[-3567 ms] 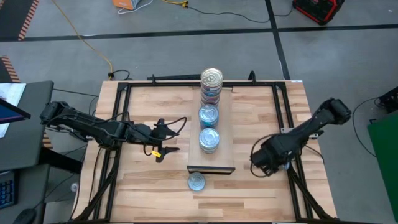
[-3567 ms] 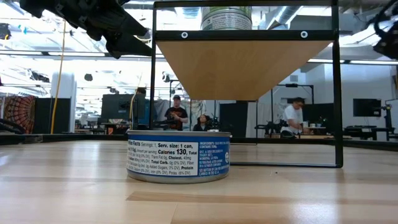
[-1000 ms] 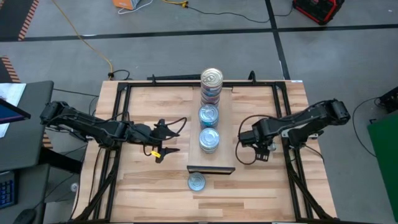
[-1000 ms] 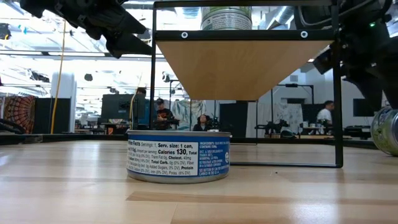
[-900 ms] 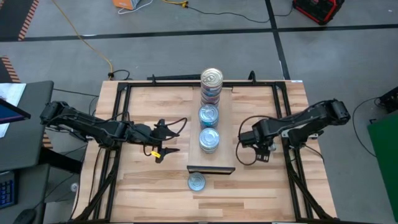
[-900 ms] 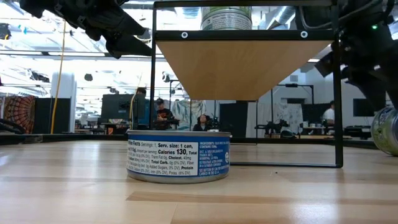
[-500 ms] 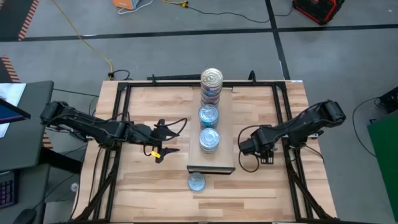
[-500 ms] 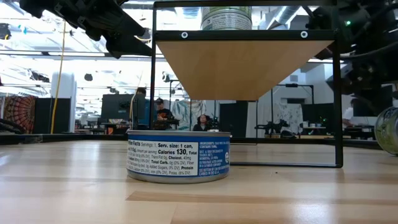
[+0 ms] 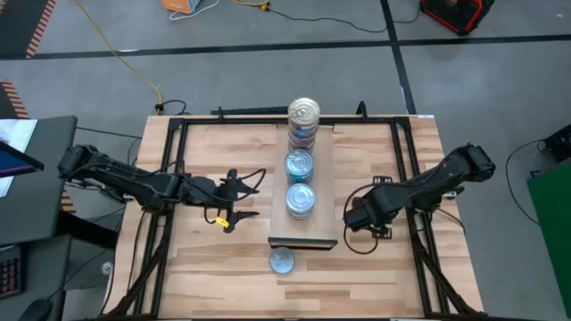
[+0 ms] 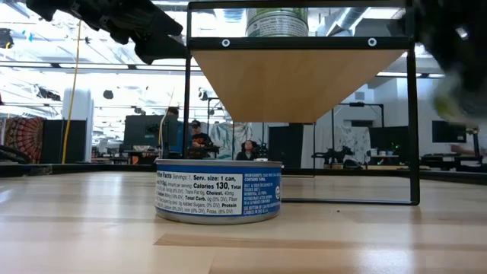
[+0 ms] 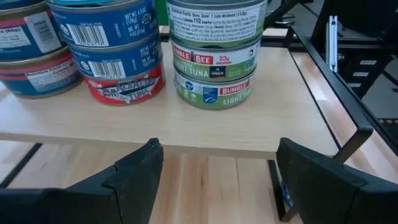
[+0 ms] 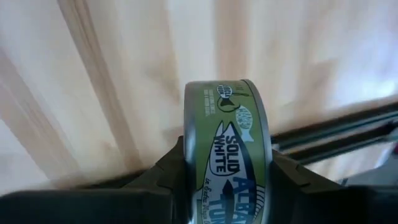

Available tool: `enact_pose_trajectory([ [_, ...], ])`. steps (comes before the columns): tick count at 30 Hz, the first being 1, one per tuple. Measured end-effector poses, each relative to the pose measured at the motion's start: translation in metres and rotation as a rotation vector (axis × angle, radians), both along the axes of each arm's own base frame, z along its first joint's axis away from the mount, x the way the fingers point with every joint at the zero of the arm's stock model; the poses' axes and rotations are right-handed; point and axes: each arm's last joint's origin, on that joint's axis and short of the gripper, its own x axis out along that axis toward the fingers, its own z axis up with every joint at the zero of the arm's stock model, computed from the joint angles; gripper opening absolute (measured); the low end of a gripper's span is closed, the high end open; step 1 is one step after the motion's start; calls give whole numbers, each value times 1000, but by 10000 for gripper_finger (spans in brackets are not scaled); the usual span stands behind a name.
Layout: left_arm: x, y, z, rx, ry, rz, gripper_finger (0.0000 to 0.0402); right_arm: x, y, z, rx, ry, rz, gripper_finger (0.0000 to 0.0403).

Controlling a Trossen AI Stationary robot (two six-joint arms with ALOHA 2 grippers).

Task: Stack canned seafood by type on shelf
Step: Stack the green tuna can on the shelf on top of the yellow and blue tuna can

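**Most tins shelved, two left to place**

High view, left to right: the left gripper (image 9: 234, 207) hung over the striped wood tabletop (image 9: 223, 259) beside the long light-wood shelf (image 9: 323, 227), its fingers spread wide and holding nothing. On the shelf stood three stacks of small round flat tins: a tall stack capped by a shiny silver-gold top (image 9: 304, 111) at the far end, then two lower stacks with light-blue tops (image 9: 299, 164) and (image 9: 300, 197). One blue-labelled tin (image 9: 282, 260) lay on the tabletop just off the shelf's dark front edge, not yet shelved. To the right of the shelf, the right gripper (image 9: 360, 217) had its fingers clamped on a green-labelled white-tuna tin (image 12: 227, 146), held on edge. By this showing the sorting was mostly done, with the held tin and the loose blue one apparently outstanding.
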Motion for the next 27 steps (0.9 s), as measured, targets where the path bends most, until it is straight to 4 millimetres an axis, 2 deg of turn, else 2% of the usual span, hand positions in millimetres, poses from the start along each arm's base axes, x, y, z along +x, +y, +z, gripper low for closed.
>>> enact_pose_trajectory([
  [6, 0, 0, 0, 0, 2, -1, 302, 11, 9, 70, -100, -361, 87, 160],
  [10, 0, -2, 2, 7, -12, -57, 302, 10, 17, 103, -184, -553, 149, 169],
  [14, -2, -3, 11, 20, -87, -109, 302, 13, 24, 113, -280, -656, 241, 178],
  [18, -4, -3, 19, 10, -147, -137, 302, 24, 29, 119, -345, -755, 340, 161],
  [22, -5, -3, 20, -12, -154, -136, 302, 37, 34, 127, -417, -856, 435, 162],
  [27, -4, -3, 19, -28, -148, -132, 302, 51, 38, 139, -557, -919, 551, 192],
])
